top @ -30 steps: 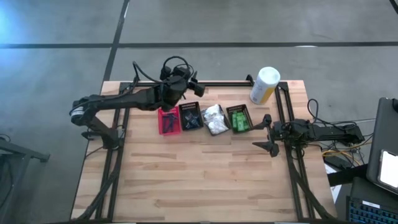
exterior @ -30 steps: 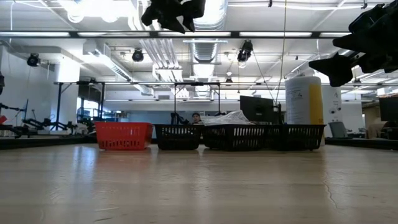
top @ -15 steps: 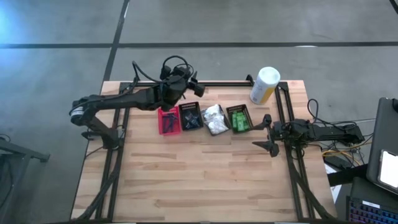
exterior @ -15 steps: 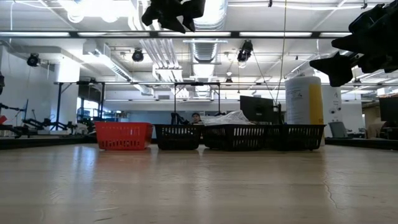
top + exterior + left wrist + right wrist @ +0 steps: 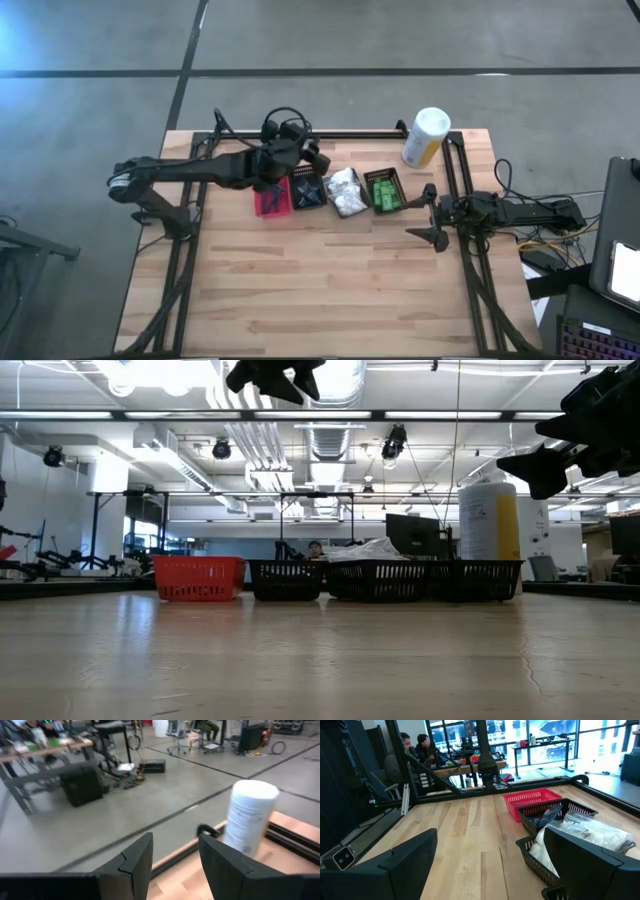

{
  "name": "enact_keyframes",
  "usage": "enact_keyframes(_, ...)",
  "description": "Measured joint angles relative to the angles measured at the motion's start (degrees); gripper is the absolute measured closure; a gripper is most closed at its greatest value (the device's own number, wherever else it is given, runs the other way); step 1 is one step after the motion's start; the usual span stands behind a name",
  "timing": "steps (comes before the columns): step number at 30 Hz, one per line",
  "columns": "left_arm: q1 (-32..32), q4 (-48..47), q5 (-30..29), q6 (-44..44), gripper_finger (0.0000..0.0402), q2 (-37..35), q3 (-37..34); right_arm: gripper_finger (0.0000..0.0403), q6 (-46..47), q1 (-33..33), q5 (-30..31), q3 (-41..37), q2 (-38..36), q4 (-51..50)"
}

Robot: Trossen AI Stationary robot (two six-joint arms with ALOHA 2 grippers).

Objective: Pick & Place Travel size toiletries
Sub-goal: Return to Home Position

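Status at my end: nothing is held. My left gripper [image 5: 312, 162] hangs well above the table [image 5: 330, 290], fingers apart with only open air between them in its wrist view [image 5: 176, 845]. Right beneath it stand the red basket [image 5: 270, 196] and the first black basket [image 5: 306, 190]. Dark blue packets [image 5: 305, 186] lie in that black one. The red one holds dark pieces I cannot make out. Ahead of those fingers, farther along the table's far edge, stands the canister [image 5: 425, 137], upright.

Past the first black basket, going away from the left gripper, come the white bundles [image 5: 345, 192] heaped in the next basket, then the green packets [image 5: 382, 192] in the last one. All four baskets touch or nearly touch in one line.

My right gripper [image 5: 432, 215] waits off the green end of the row, raised, fingers spread wide and empty [image 5: 490, 840]. The green packets are the nearest load to its tips, close but apart. The canister stands off to its side. From table height, both grippers hang clear above the basket rims [image 5: 380, 565].
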Motion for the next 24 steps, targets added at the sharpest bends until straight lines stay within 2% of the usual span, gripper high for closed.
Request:
enact_keyframes(4, -1.5, -3.4, 3.8, -5.4, 0.0236, -0.5, 0.0, 0.0039, 0.0, 0.0, 0.0, 0.0, 0.0, 0.0)
enact_keyframes(11, -3.1, -7.0, 14.9, -8.8, 0.0236, -0.5, -0.4, 0.0039, 0.0, 0.0, 0.0, 0.0, 0.0, 0.0)
enact_keyframes(24, -7.6, -7.0, 7.7, -14.7, 0.0236, -0.4, -4.2, 0.0039, 0.0, 0.0, 0.0, 0.0, 0.0, 0.0)
